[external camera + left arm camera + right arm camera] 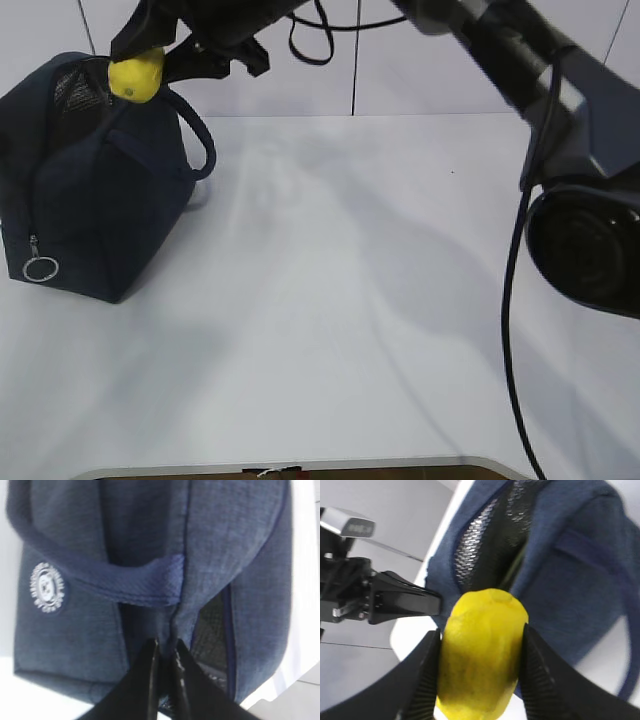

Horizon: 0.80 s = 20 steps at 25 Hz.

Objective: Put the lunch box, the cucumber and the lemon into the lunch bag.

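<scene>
Small bright yellow oval lemon point(481, 652) clamped between the right gripper point(150, 62) jaws, upper left of the exterior view, just above the large dark navy fabric lunch bag point(95, 200). Left gripper point(166, 652), jaws pinched narrow on the bag's fabric edge, seems to hold the mouth apart. Mesh-lined opening shows above the lemon in the right wrist view. Advice: centre over the gap, lower inside, then release. Lunch box and cucumber unseen.

Glossy black arm point(520, 60) with a round joint housing point(585, 245), a loose black cable point(512, 330), ribbed black fingers point(420, 680).
</scene>
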Available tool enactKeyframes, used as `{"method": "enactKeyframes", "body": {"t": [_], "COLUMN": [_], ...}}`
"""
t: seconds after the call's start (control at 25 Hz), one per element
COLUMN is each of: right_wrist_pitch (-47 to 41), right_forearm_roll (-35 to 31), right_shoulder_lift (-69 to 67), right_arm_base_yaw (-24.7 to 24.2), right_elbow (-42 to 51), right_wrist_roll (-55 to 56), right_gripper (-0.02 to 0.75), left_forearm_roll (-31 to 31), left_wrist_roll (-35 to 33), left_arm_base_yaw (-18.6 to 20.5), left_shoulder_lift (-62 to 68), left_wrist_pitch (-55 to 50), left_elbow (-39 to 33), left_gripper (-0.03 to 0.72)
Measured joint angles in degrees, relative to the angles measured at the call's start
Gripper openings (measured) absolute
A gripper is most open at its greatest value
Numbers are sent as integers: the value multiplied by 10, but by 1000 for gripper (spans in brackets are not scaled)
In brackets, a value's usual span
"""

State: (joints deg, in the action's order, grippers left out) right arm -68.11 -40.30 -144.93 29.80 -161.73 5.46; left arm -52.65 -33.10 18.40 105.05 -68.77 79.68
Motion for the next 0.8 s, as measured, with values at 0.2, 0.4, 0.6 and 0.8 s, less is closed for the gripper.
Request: {"method": "enactKeyframes", "body": {"t": [0.2,0.4,0.6,0.8], "right_wrist_pitch": [24,72,91,99], "right_forearm_roll": [-107,-235,-277,-282], "right_shoulder_lift": [-51,-85,-91,-92], "right_arm_base_yaw": [0,1,9,17], "right_elbow": [0,0,0,0], "right_wrist_roll": [-19,-79,-100,-131], "right_gripper": [349,349,349,349], "left_forearm_roll": [-32,-46,-48,-50], "left_wrist_roll": [-20,-26,-35,-38], "left_arm_base_yaw": [0,-4,-27,-35], "left_shoulder_lift": [0,1,1,1], "left_wrist_pitch": [0,0,0,0], "left_elbow": [0,0,0,0], "left_gripper": [-9,-9,-9,-9]}}
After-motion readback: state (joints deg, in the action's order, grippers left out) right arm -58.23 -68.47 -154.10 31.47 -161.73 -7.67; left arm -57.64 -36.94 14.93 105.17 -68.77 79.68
